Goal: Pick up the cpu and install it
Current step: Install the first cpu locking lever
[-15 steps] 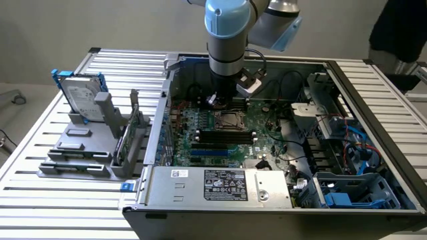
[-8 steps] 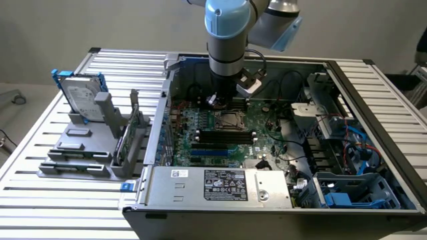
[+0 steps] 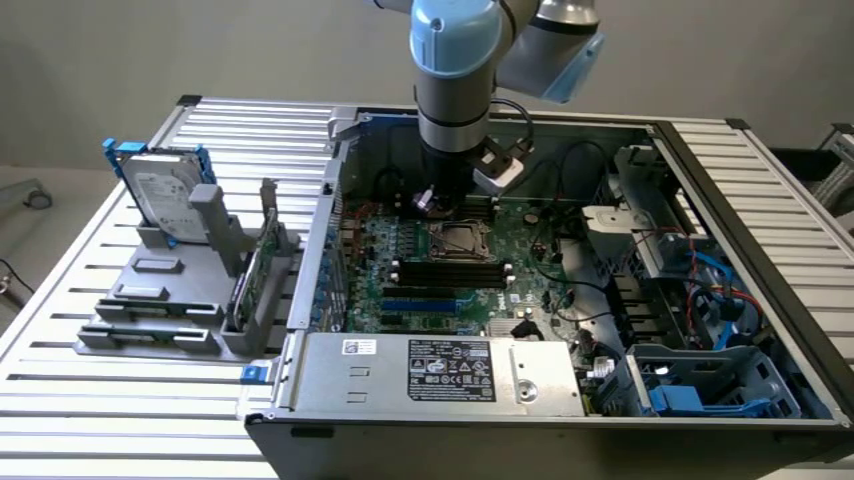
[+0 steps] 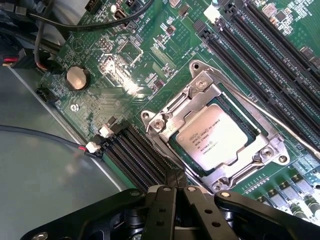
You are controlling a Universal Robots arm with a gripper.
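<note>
The cpu [image 4: 216, 136] just ahead of the matt black gripper [image 4: 176, 181] has a smooth, pale metal lid; its frame [image 4: 200, 92] is shiny bare metal, the board [image 4: 125, 55] glossy green.

A desk [image 3: 94, 400] of pale metal slats; an open computer case [image 3: 441, 372] covers its middle and reaches toward its edge on the exterior view's right; a grey rack [image 3: 154, 320] stands just beside the case, nearer the edge on the exterior view's left.

Noted pale silver-grey cpu [image 4: 216, 136] with dark print, just beyond black pincer [image 4: 175, 181]. Around it, green motherboard [image 4: 150, 65] with black slots [image 4: 131, 150]. Above, pale-blue arm [image 3: 454, 40]. Farther off, ribbed silver surface [image 3: 80, 340].
</note>
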